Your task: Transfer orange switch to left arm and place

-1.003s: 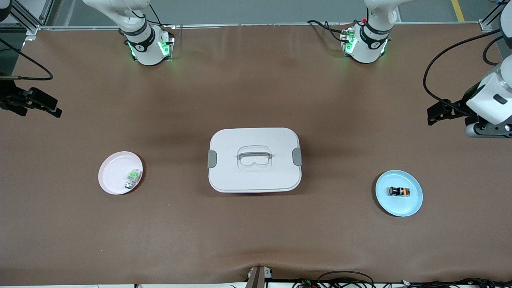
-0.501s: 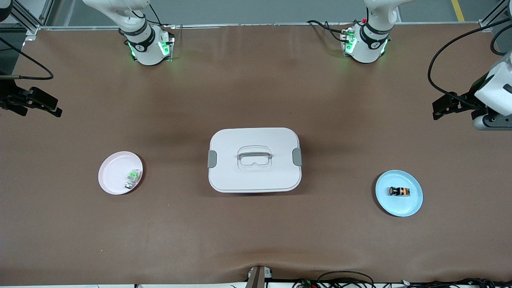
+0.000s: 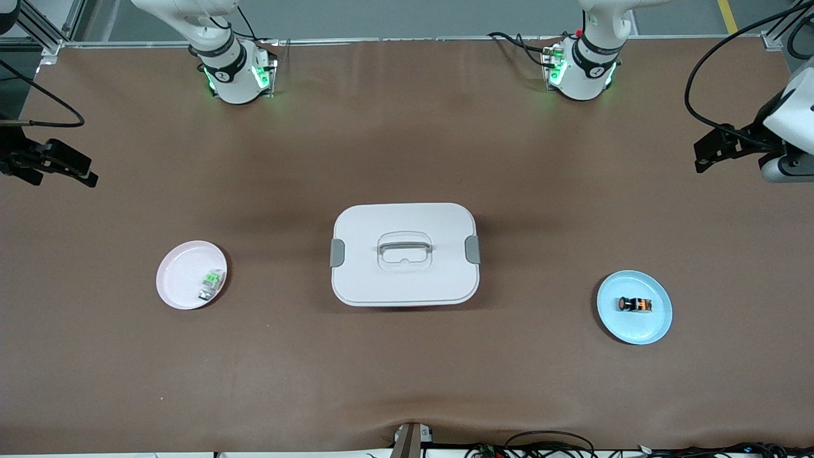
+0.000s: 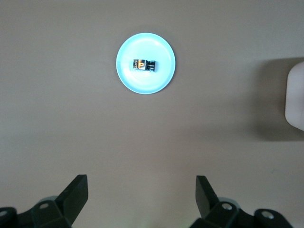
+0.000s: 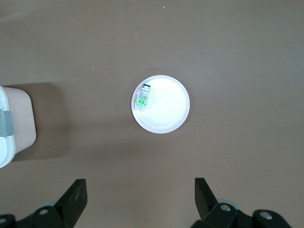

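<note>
Box (image 3: 404,254): at the middle of the surface (image 3: 407,381); landmark for all entries.
Plate with the orange switch (image 3: 634,308): toward the left arm's end from the box, well apart, slightly nearer the front camera.
Orange switch (image 3: 635,305): lying on its side on that plate.
Second plate (image 3: 191,274): toward the right arm's end from the box, well apart.
Small switch (image 3: 211,284): on the second plate, at the rim nearest the box.

No legible text, label, brand or number anywhere. Small round dark emblems on the white arm bases (image 3: 235,70) (too small to read). Orange markings on the orange switch (image 3: 635,305), not decipherable as characters.
</note>
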Robot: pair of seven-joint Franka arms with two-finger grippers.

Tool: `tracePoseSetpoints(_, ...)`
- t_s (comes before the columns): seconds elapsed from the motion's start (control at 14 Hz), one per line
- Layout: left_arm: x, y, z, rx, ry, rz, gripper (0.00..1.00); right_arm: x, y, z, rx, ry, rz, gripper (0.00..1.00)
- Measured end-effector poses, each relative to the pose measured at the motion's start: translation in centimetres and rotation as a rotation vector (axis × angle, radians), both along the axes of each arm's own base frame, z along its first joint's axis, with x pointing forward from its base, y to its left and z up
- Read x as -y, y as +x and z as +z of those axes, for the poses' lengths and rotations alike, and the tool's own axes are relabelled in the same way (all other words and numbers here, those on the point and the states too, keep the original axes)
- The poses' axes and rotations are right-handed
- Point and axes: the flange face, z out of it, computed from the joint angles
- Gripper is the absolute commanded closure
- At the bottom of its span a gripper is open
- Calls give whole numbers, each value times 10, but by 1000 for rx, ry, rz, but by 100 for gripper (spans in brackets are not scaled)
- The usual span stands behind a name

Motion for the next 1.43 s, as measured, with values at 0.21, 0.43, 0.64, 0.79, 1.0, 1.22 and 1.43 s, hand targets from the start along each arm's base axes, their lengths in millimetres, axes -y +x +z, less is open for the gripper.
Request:
tracePoseSetpoints(0.21,2,-7,-4,-13,-20,1,0,0,0,0,0,0,0,0)
tracePoseSetpoints(0.43,8,-19,-2,-13,-26,-4,0,0,0,0,1,0,0,0)
tracePoseSetpoints(0.64,6,-32,5,-4,-42,3,0,0,0,0,1,0,1,0)
tracePoseSetpoints(0.79,2,-36,8,6,-46,10,0,0,0,0,2,0,1,0)
tracePoseSetpoints(1.0,-4,-38,14,18,-56,22,0,0,0,0,2,0,2,0)
tracePoseSetpoints(1.22,-4,-38,17,26,-58,23,0,0,0,0,2,0,2,0)
tracePoseSetpoints(1.43,-4,-36,14,20,-58,23,0,0,0,0,2,0,2,0)
